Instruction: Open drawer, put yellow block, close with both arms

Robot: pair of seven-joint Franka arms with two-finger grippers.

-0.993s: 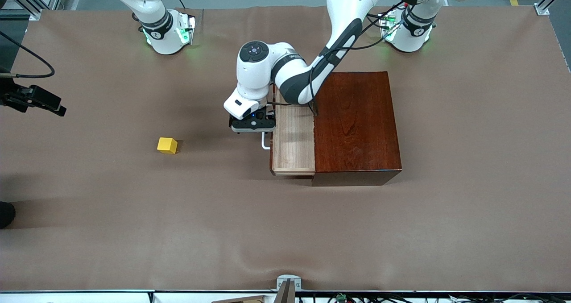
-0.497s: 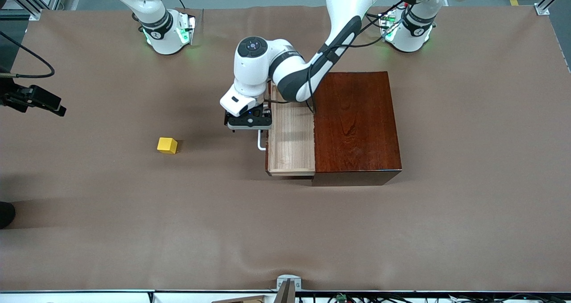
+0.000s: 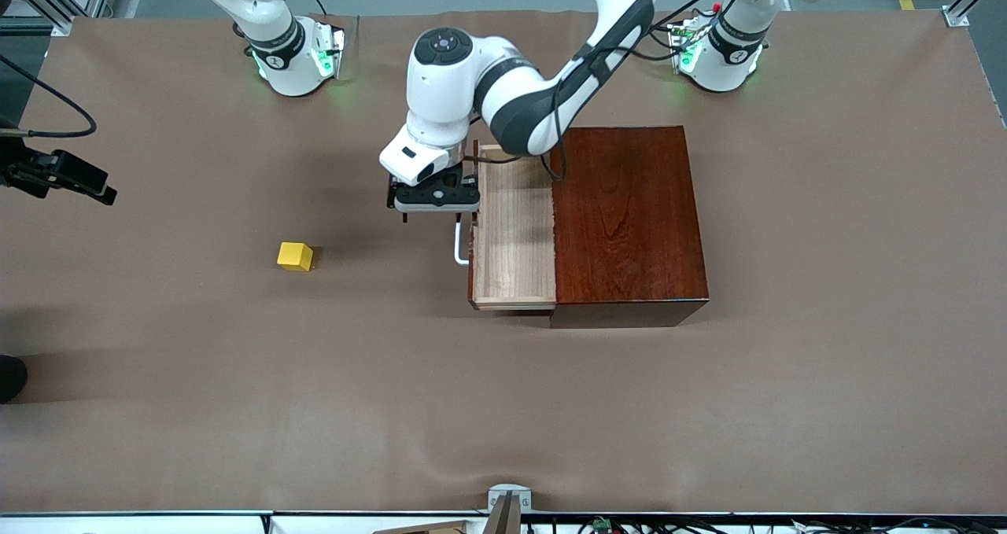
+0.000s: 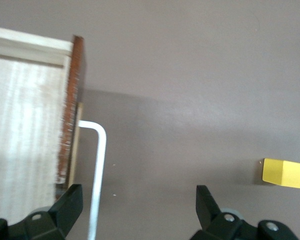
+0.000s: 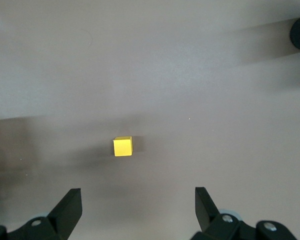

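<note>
Both left fingers are well above the drawer's handle, untouching.

The front camera looks steeply down from high across the worktop, facing both bases. Each wrist camera looks straight down past its own hand, the right one from higher up. All three share the yellow block.

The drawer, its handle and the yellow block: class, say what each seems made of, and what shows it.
The drawer: pale, matt wood inside, by its visible grain; its front edge looks dark red-brown.
The handle: smooth white bent rod, perhaps painted metal or plastic.
The yellow block: evenly coloured, matt cube; painted wood or plastic, hard to tell.
</note>
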